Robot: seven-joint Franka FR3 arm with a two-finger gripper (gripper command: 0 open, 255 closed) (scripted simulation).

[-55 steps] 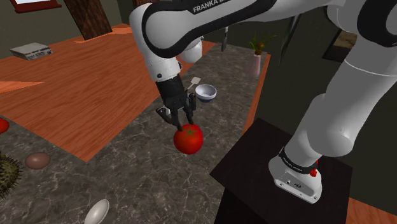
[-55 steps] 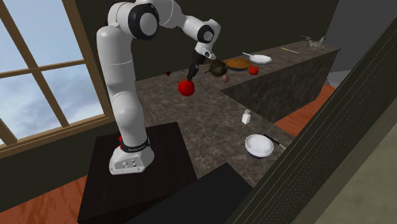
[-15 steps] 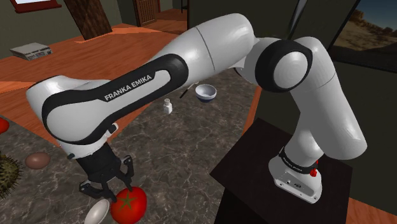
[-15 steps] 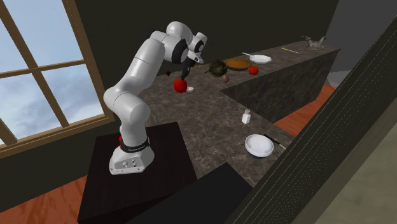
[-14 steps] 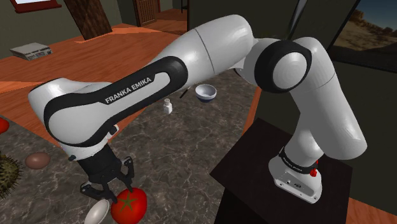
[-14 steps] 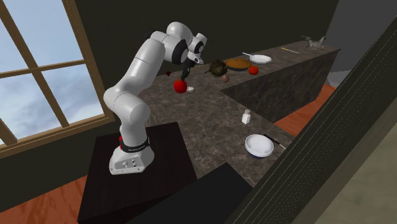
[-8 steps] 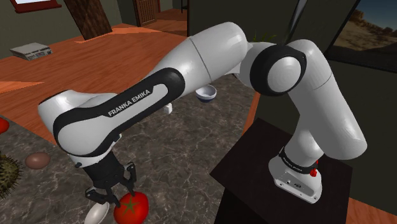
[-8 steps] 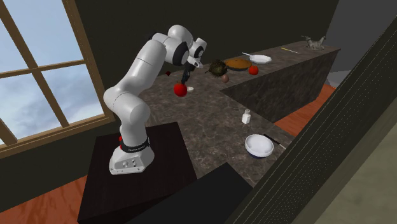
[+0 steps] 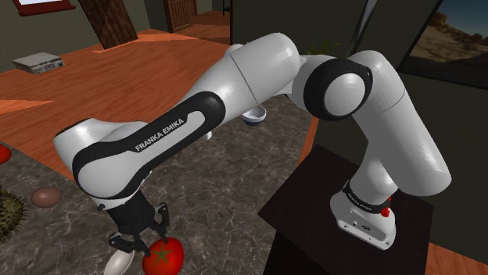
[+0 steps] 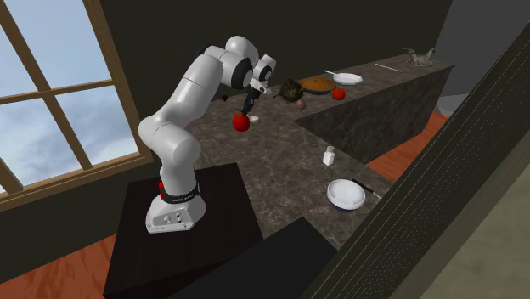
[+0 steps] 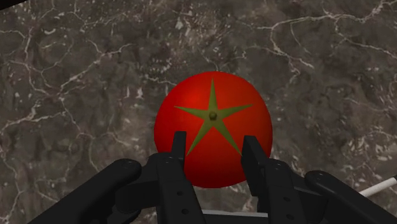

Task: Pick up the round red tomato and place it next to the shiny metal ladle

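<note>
Now the black gripper (image 9: 145,241) is closed partway around the red tomato (image 9: 163,255), its two fingers (image 11: 179,153) pressing the fruit's sides in the wrist view, with the green star-shaped stalk facing the camera. In the shoulder view the tomato hangs low over the dark marbled counter (image 9: 227,187), towards seven o'clock in the frame; whether it touches the surface I cannot tell. The ladle (image 9: 119,262), drawn pale grey, lies just beside the tomato at about its nine o'clock. A brown egg-shaped thing (image 9: 45,197) lies well apart at about ten o'clock from the tomato, and a white bowl (image 9: 252,115) sits far off towards one o'clock.
</note>
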